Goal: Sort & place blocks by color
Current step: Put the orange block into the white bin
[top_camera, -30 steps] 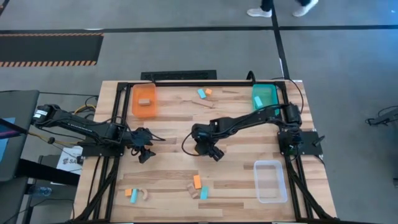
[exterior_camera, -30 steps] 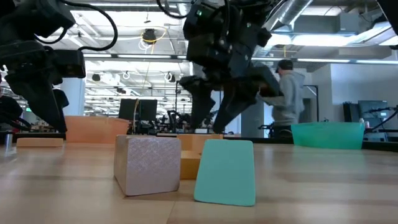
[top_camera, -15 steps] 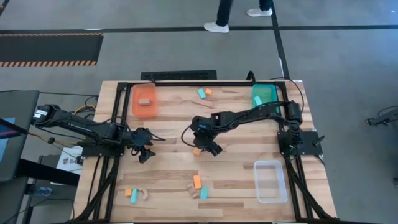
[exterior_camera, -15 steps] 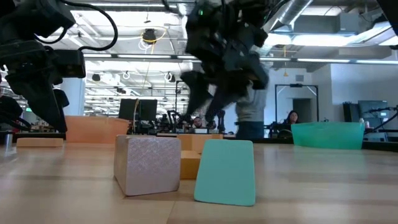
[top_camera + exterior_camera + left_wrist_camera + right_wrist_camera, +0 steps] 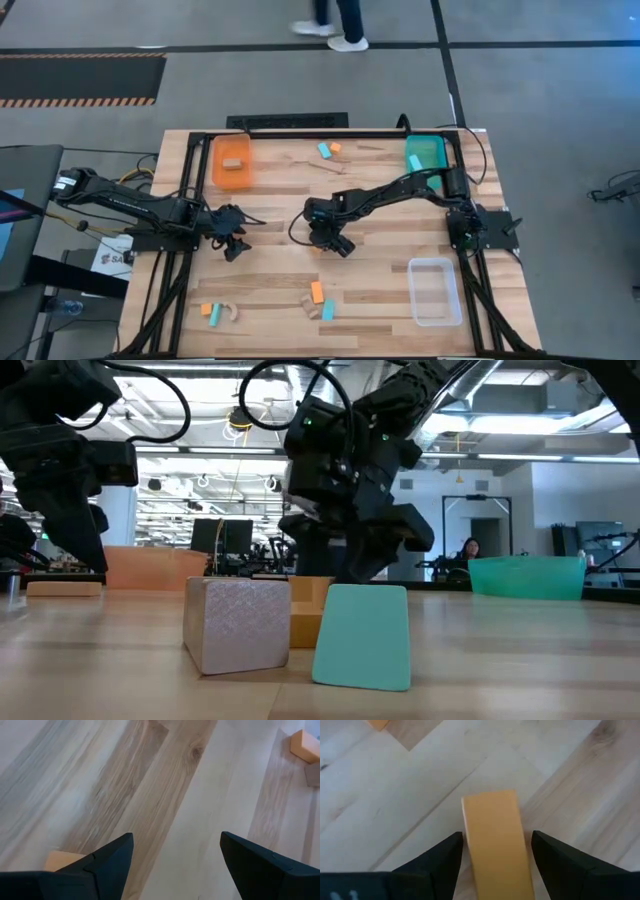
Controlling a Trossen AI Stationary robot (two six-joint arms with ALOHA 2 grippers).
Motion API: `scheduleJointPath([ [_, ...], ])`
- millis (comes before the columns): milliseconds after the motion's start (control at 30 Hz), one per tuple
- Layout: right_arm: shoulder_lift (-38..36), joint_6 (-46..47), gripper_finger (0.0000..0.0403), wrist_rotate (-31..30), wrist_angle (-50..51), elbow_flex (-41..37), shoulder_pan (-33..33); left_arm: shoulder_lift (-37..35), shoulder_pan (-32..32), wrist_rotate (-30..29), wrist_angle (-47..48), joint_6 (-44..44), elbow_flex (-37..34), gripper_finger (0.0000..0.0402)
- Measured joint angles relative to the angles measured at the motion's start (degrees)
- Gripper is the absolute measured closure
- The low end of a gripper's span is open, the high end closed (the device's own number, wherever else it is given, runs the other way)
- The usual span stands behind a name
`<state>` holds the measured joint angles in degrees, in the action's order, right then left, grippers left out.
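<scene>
An orange block (image 5: pixel 492 835) lies flat on the table's middle. My right gripper (image 5: pixel 495 840) is open and low over it, one finger along each long side, with no touch showing; in the high view the gripper (image 5: pixel 322 240) hides the block. My left gripper (image 5: pixel 232 245) hangs open over the table's left part with bare wood between its fingers (image 5: pixel 175 837); an orange block (image 5: pixel 62 860) peeks out beside one finger. More blocks lie near the front edge: orange (image 5: pixel 316 291), wood (image 5: pixel 311 307) and light blue (image 5: pixel 328 312).
At the far edge stand an orange tray (image 5: pixel 232 150) holding a wood block (image 5: pixel 235 163) and a teal tray (image 5: pixel 428 150) holding a light blue block (image 5: pixel 415 162). A clear tray (image 5: pixel 433 290) sits near right. Loose blocks lie far centre (image 5: pixel 325 151) and near left (image 5: pixel 210 312).
My right gripper has come down over the orange block at the table's middle and drawn slightly toward the left edge, its fingers staying apart. A person has walked past beyond the far edge.
</scene>
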<state>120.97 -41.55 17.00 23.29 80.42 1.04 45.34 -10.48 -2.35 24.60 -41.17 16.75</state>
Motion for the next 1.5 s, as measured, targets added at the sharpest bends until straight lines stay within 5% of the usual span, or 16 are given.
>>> scheduleJointPath([
  [133,0.1,1.9,0.0168,1.7,0.0,0.0,0.3,0.0,0.0,0.0,-0.1,-0.5,0.0,0.0116],
  [333,-0.3,8.1,0.0274,5.1,0.0,0.0,1.3,0.0,0.0,-1.4,-0.1,-0.7,0.0,0.0116],
  [533,-0.3,17.6,0.0277,11.9,3.4,0.0,4.5,0.0,0.0,-1.5,0.0,-1.3,0.0,0.0116],
  [733,-4.1,21.5,0.0277,11.4,11.8,-0.1,7.0,0.0,0.0,-1.5,0.0,-2.7,0.0,0.0116],
  [900,-11.9,22.7,0.0277,9.2,18.5,-1.4,7.9,0.0,0.0,-1.6,0.0,-3.1,0.0,0.0116],
  [1133,-28.2,32.7,0.0277,3.7,14.7,-14.9,6.6,0.0,0.0,-4.2,-0.3,-3.0,0.0,0.0116],
  [1500,-51.4,68.8,0.0277,-9.2,14.2,-31.0,-6.4,0.0,0.0,-8.8,-2.7,-1.2,0.0,0.0116],
])
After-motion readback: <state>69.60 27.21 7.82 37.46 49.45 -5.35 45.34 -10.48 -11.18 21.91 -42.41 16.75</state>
